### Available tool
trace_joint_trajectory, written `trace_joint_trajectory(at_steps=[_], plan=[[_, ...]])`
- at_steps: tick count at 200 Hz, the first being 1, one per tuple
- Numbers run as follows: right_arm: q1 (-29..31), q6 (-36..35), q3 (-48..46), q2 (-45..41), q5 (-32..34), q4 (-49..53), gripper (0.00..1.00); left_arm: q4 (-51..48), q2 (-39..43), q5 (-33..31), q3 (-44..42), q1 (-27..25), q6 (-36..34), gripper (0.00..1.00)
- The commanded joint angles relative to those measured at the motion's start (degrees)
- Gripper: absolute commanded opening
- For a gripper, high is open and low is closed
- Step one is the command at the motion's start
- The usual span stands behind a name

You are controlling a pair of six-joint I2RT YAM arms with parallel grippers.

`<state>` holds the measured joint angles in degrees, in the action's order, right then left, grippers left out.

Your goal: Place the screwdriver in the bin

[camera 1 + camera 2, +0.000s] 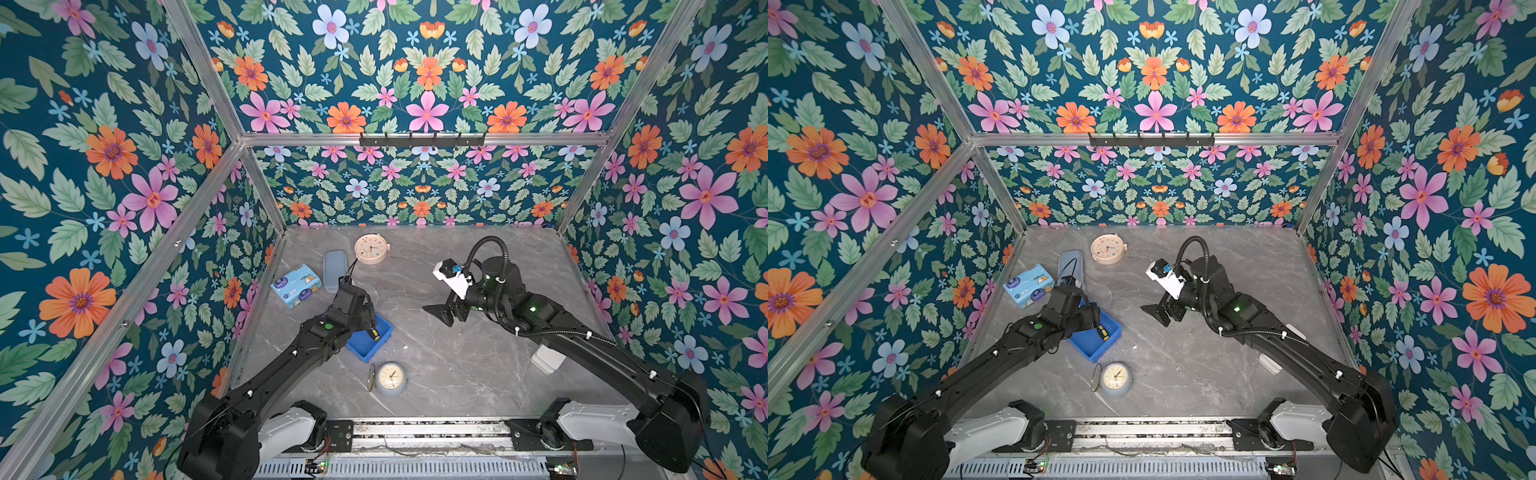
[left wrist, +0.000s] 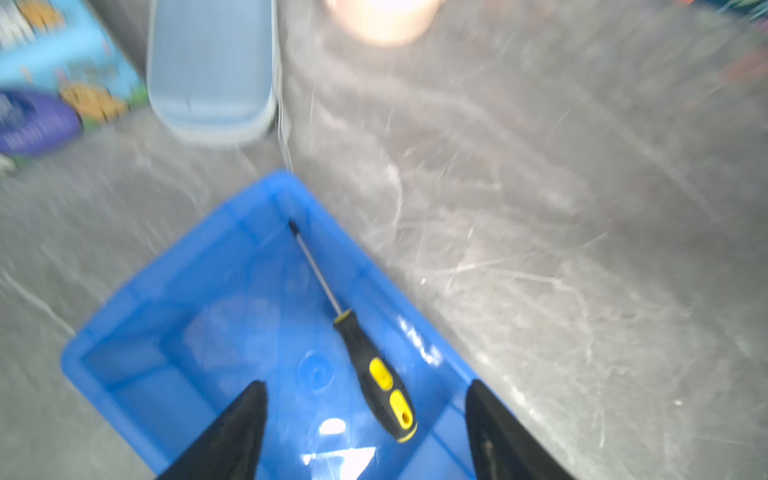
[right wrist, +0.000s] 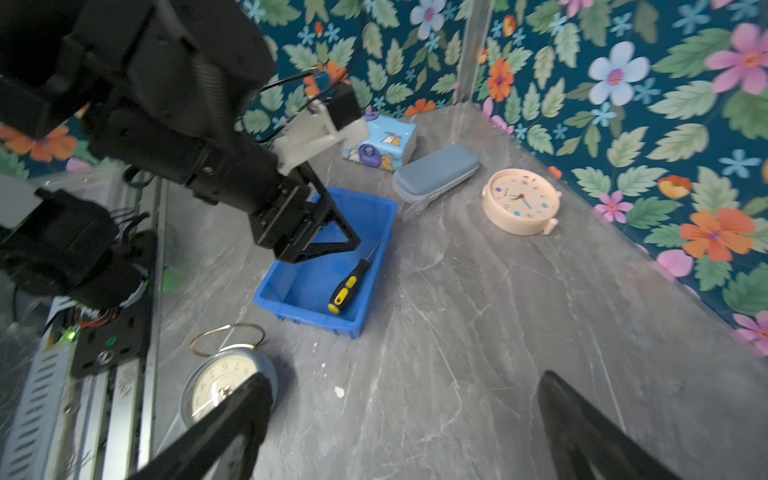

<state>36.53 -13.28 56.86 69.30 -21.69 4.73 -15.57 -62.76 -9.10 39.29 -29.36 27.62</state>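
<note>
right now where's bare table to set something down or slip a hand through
Widest bare patch: the table between the bin, the grey clock and the right gripper. Also bare: the far strip right of the pink clock. Crowded: far left, where tissue pack, case and bin cluster.

Overhead pair sees all; wrist views share bin [image 2: 187, 291].
</note>
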Motion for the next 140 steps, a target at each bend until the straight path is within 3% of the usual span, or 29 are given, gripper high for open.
trace_joint_trajectory(at_steps=[1,22,62,89,113,140], plan=[[-3.20,6.07,-4.03,-3.08,3.07,-8.96,0.99,14.74,1.76,-2.94,-1.61,0.01,-10.64,0.89],[-8.47,11.00,-11.18,-6.62,6.02,-15.50,0.99,26.18,1.07,-4.90,-3.42,0.25,-18.95,0.99],[-18.03,12.18,-22.64,-13.18,13.46,-17.68,0.99,38.66,-4.02,-2.33,-5.28,3.75,-27.94,1.00],[-23.94,11.37,-29.03,-17.26,17.62,-18.01,0.99,50.61,-5.35,-1.42,-11.83,6.35,-34.10,1.00],[-28.99,12.02,-34.44,-19.43,19.09,-20.92,0.99,61.29,-6.18,-1.58,-18.91,9.42,-36.85,1.00],[-33.66,13.08,-39.52,-19.10,19.41,-26.05,0.99,65.02,-6.78,-1.55,-22.77,13.63,-36.86,1.00]])
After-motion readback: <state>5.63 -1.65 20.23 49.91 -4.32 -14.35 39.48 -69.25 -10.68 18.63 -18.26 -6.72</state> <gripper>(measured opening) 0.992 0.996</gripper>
